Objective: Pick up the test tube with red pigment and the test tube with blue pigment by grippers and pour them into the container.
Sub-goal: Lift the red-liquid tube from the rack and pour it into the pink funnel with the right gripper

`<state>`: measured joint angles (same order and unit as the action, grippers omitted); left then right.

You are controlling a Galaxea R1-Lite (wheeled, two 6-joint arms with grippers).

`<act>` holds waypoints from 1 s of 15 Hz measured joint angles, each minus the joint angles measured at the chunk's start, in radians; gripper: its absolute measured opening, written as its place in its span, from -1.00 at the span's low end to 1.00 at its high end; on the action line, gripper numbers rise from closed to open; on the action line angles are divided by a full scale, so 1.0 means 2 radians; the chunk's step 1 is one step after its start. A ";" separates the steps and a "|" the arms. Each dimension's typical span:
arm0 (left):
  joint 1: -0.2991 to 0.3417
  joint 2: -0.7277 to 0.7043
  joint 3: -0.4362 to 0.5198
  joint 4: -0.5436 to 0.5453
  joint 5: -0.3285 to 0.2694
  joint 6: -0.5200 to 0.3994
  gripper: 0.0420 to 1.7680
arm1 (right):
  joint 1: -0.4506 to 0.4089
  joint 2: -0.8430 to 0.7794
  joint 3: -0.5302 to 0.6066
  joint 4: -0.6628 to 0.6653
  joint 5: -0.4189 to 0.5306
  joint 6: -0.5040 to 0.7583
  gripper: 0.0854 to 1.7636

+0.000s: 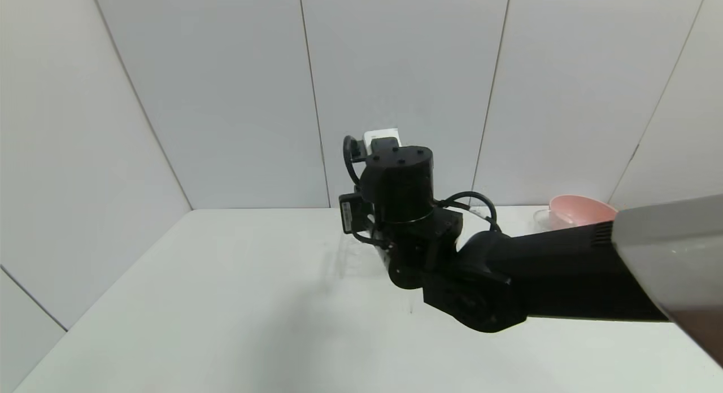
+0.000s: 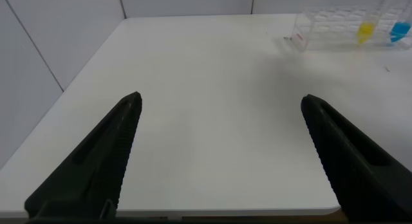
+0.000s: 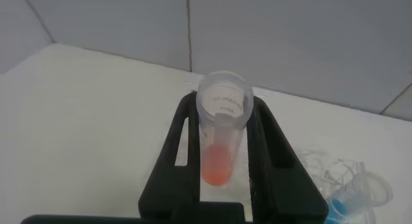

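the right claw (image 3: 222, 156) is clenched on the test tube with red pigment (image 3: 220, 130), holding it upright between its two black fingers (image 3: 174, 159), lifted above the white desk (image 1: 226, 302) — the orange-red liquid sits at the rounded bottom. the test tube with blue pigment (image 3: 351, 201) stands just beside and below it, seemingly in the clear rack (image 2: 335, 24), next to a yellow-liquid tube (image 2: 365, 32). the left claw (image 2: 219, 153) hangs released over bare desk, well apart from the rack. a pink bowl (image 1: 582, 210) sits at the far right of the desk.
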<state>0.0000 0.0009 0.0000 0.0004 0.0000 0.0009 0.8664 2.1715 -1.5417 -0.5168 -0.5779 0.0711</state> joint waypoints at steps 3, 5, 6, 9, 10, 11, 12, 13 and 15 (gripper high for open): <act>0.000 0.000 0.000 0.000 0.000 0.000 1.00 | -0.007 -0.089 0.123 -0.001 0.069 -0.018 -0.52; 0.000 0.000 0.000 0.000 0.000 0.000 1.00 | -0.030 -0.158 0.197 0.003 0.110 -0.050 -0.52; 0.000 0.000 0.000 0.000 0.000 0.000 1.00 | -0.052 -0.191 0.233 0.004 0.135 -0.071 -0.52; 0.000 0.000 0.000 0.000 0.000 0.000 1.00 | -0.163 -0.276 0.316 0.018 0.224 -0.126 -0.52; 0.000 0.000 0.000 0.000 0.000 0.000 1.00 | -0.205 -0.297 0.332 0.031 0.255 -0.135 -0.52; 0.000 0.000 0.000 0.000 0.000 0.000 1.00 | -0.242 -0.315 0.342 0.046 0.282 -0.141 -0.52; 0.000 0.000 0.000 0.000 0.000 0.000 1.00 | -0.279 -0.329 0.348 0.061 0.309 -0.144 -0.52; 0.000 0.000 0.000 0.000 0.000 0.000 1.00 | -0.317 -0.340 0.351 0.073 0.335 -0.147 -0.52; 0.000 0.000 0.000 0.000 0.000 0.000 1.00 | -0.379 -0.349 0.349 0.083 0.375 -0.150 -0.52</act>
<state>0.0000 0.0009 0.0000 0.0000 0.0000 0.0004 0.1077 1.4730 -0.8436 -0.3511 0.1728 -0.2298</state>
